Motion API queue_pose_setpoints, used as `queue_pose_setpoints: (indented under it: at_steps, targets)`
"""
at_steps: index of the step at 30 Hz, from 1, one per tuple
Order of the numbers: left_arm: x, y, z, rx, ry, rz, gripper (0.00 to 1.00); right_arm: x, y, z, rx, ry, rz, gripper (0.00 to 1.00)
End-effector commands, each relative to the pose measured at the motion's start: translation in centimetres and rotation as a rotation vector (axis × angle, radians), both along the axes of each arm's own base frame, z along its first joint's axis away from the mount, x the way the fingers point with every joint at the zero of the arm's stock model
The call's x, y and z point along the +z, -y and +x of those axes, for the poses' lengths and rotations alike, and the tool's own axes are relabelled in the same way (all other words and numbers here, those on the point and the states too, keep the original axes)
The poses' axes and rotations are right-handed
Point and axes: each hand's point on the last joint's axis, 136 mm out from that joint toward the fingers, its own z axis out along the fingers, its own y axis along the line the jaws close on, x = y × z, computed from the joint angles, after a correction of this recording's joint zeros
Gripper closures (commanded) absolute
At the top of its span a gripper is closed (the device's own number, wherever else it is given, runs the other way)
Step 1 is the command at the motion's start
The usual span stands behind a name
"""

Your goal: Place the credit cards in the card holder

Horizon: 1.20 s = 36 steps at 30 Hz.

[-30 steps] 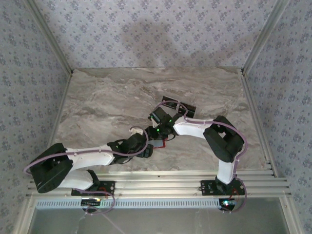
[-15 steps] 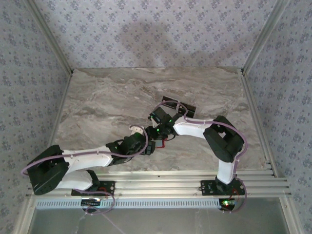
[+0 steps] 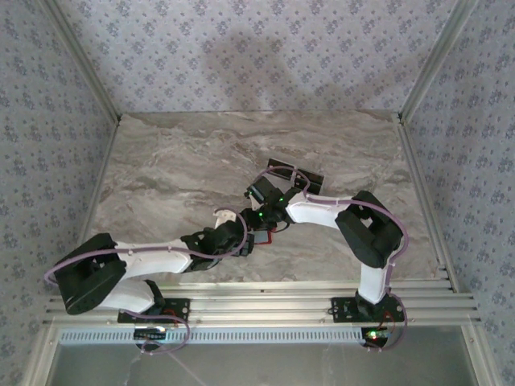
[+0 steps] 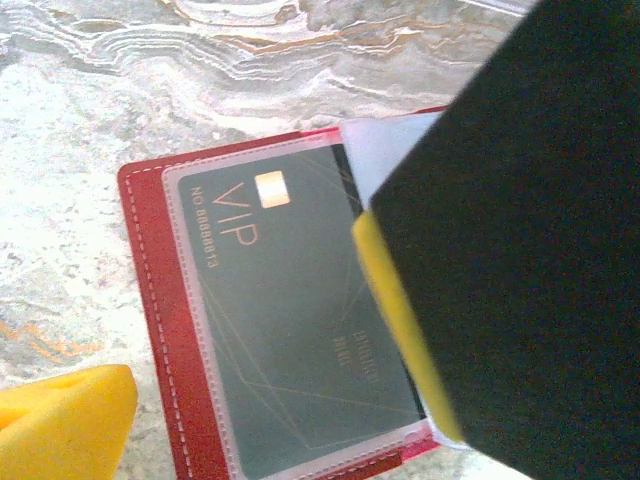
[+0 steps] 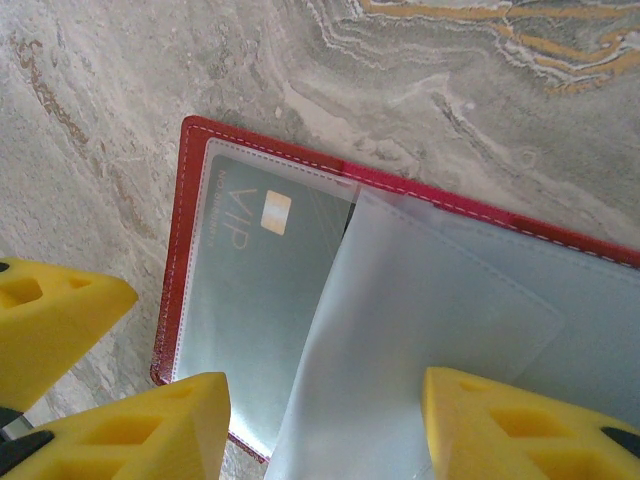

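Table (image 3: 161,161): both arms meet at centre. Left gripper (image 4: 250,330) wide open, right gripper (image 5: 325,400) abt half open, both just above the open card holder (image 4: 145,330). Loose credit cards (image 3: 282,170) lie beyond it, nearer the right arm; VIP card (image 5: 240,300) already in sleeve.

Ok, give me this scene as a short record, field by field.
left gripper: open, over the holder
right gripper: open
card holder: open on the marble table
VIP card: inside a clear pocket
clear sleeve: loose page overlapping that card's edge, between the right fingers
loose cards: two dark ones beyond the grippers
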Motion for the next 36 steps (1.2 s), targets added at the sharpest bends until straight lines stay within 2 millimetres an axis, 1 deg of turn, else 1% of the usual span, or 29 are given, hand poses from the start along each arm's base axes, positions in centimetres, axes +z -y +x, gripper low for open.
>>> queue_pose_setpoints:
  at_steps: [1, 4, 8, 12, 14, 17, 20, 27, 32, 36]
  targets:
    - [-0.6, -0.9, -0.1, 0.037, -0.005, 0.037, 0.00, 0.0, 0.1, -0.4, 0.000, -0.018, 0.002, 0.44]
    - [-0.9, -1.2, -0.1, 0.049, -0.009, 0.050, 0.00, 0.6, 0.2, -0.1, -0.006, -0.010, 0.011, 0.44]
    - [-1.2, -1.5, -0.2, 0.055, -0.014, 0.057, 0.00, 2.0, 0.5, 0.6, -0.023, 0.012, 0.033, 0.44]
    - [-1.3, -1.7, -0.3, 0.060, -0.014, 0.056, 0.00, 3.1, 1.1, 1.2, -0.044, 0.036, 0.046, 0.44]
    - [-1.2, -1.8, -0.3, 0.061, -0.012, 0.059, 0.00, 3.3, 1.6, 1.4, -0.057, 0.044, 0.043, 0.44]
    - [-1.3, -1.9, -0.4, 0.062, -0.011, 0.058, 0.00, 3.1, 2.3, 1.5, -0.070, 0.045, 0.036, 0.44]
    - [-1.3, -1.9, -0.4, 0.063, -0.011, 0.059, 0.00, 2.4, 2.6, 1.3, -0.073, 0.035, 0.027, 0.44]
    - [-1.2, -1.9, -0.3, 0.063, -0.010, 0.061, 0.00, 1.1, 2.8, 0.1, -0.090, -0.008, 0.026, 0.44]
    - [-1.2, -2.0, -0.3, 0.064, -0.009, 0.064, 0.00, 0.7, 2.6, -1.0, -0.082, -0.015, 0.026, 0.44]
    - [-1.1, -2.1, -0.3, 0.064, -0.007, 0.064, 0.00, 0.3, 2.5, -1.4, -0.083, -0.025, 0.022, 0.44]
